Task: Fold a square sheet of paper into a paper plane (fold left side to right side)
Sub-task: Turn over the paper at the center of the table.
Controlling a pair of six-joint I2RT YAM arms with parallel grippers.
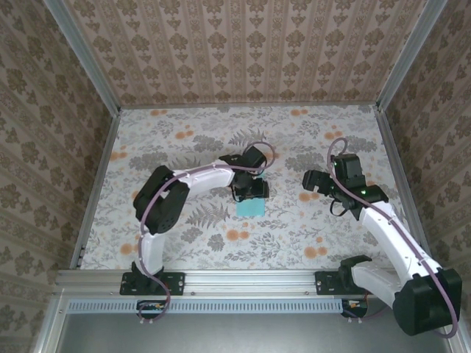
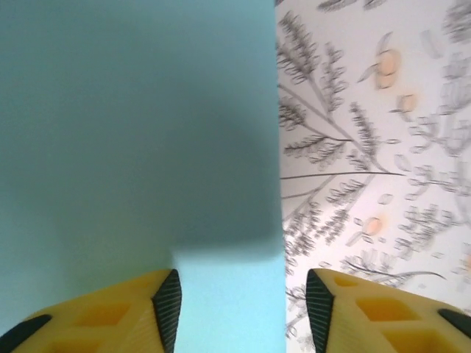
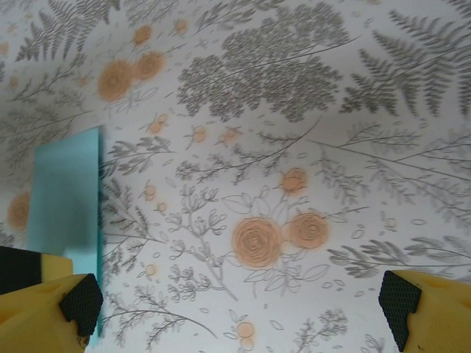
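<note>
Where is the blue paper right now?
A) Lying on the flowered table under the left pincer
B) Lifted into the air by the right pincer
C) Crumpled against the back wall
A: the blue paper lies on the flowered table just beneath the open left pincer, while the right pincer stands off to the side, holding nothing.

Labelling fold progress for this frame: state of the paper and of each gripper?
square sheet of paper: lying flat on the table, not gripped, partly beneath the left gripper.
left gripper: open, low over one straight edge of the paper, holding nothing.
right gripper: wide open, empty, over the table off to the right of the paper.
</note>
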